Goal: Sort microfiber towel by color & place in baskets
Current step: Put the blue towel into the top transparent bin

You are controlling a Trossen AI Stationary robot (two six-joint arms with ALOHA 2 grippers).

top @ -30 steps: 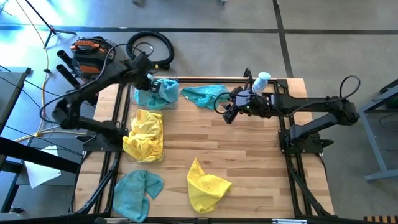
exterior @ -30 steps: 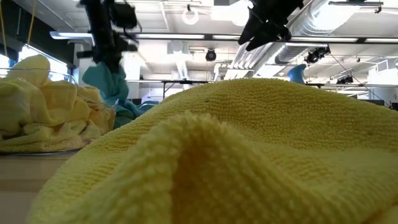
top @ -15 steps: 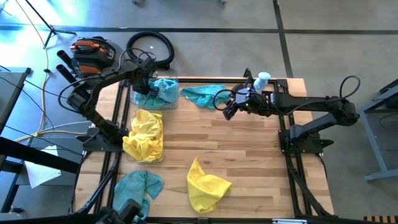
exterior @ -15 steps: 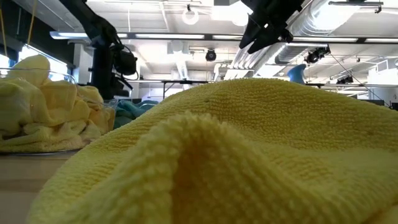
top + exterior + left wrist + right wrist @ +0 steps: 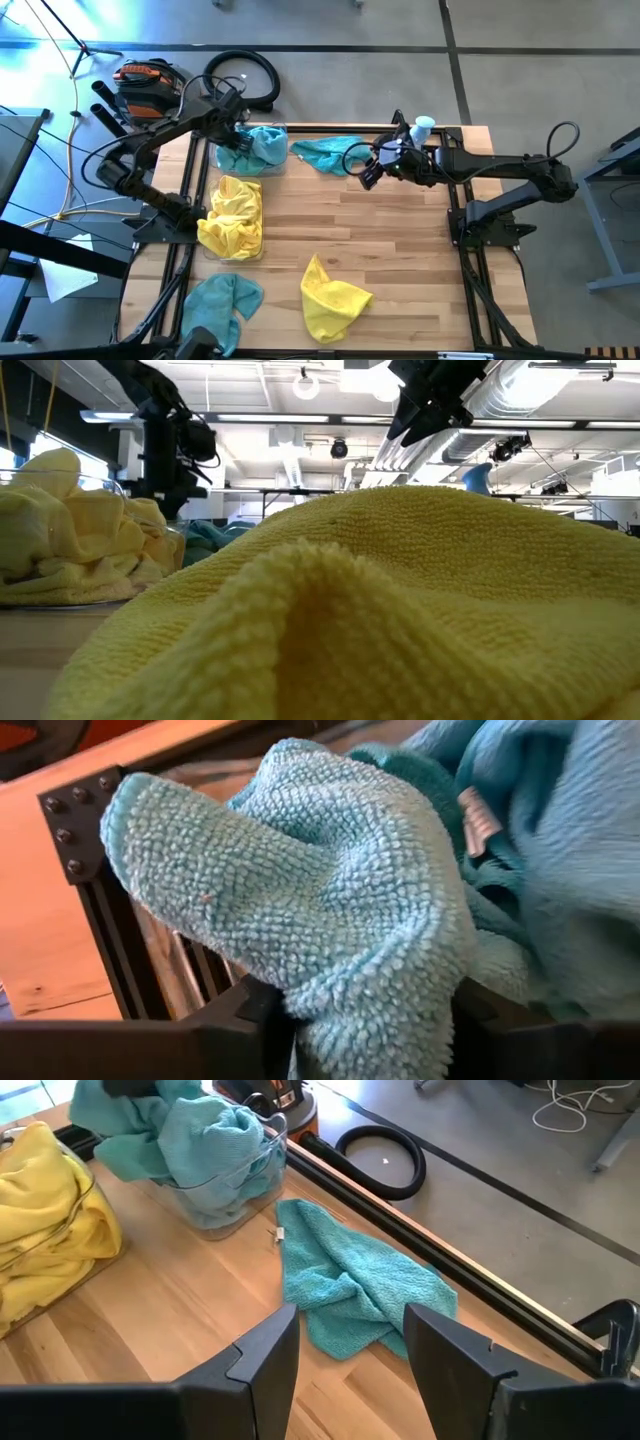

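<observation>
- Status: sort approx. two-thirds done, judging by towel positions.
- Teal basket (image 5: 252,150), far-left table corner: holds a heap of teal towels (image 5: 205,1150), piled above rim.
- Yellow basket (image 5: 236,248), next basket toward front edge: full of yellow towels (image 5: 233,215), mounded over rim.
- Left gripper (image 5: 235,133): over the teal basket. Left wrist view shows a teal towel fold (image 5: 300,910) lying between and over the fingers. Fingers look parted w/ cloth draped betw. them; can't tell if cloth is pinched or just released.
- Right gripper (image 5: 345,1355): fingers spread, nothing betw. them. Hovers just short of a loose teal towel (image 5: 355,1285), which lies directly ahead of the fingertips on the table, beside the teal basket.
- Remaining loose items: that teal towel; a second teal towel (image 5: 220,305) at front-left, well away from both fingersets; one yellow towel (image 5: 332,295) at front-centre, also well away.
- Est. work left: 3 picks — 2 teal, 1 yellow. Both baskets near capacity; overflow risk likely.
</observation>
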